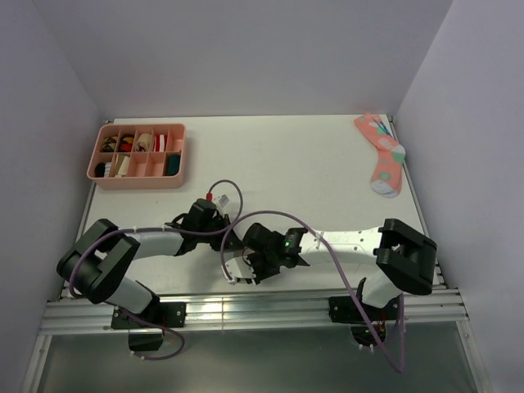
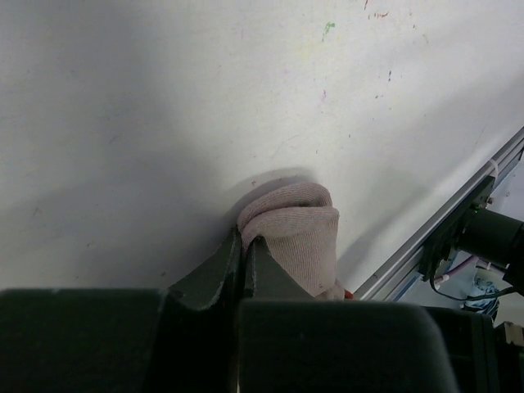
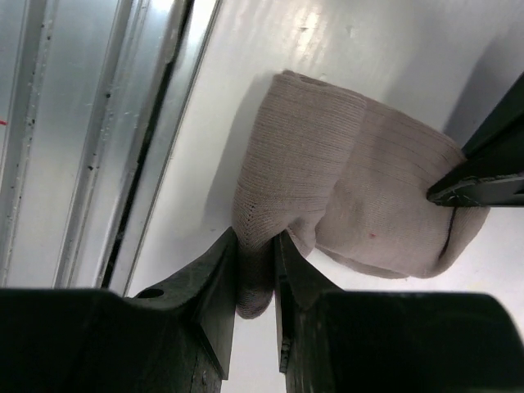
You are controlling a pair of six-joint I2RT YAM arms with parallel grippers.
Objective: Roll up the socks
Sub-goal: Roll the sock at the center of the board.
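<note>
One of the socks, taupe-brown (image 2: 299, 229), lies bunched and partly rolled on the white table close to the front rail. My left gripper (image 2: 244, 242) is shut on a fold at the roll's edge. From the other side, my right gripper (image 3: 258, 246) is shut on a hanging fold of the same sock (image 3: 344, 180). The left fingertips (image 3: 483, 184) show at the right of the right wrist view, pinching the cloth. In the top view both grippers, left (image 1: 223, 232) and right (image 1: 246, 262), meet at the front centre and hide the sock.
A pink compartment tray (image 1: 135, 182) holding small items stands at the back left. A coral-pink spotted sock (image 1: 383, 155) lies at the back right. The aluminium rail (image 1: 246, 307) runs along the front edge, just beside the held sock. Walls close in the table's sides.
</note>
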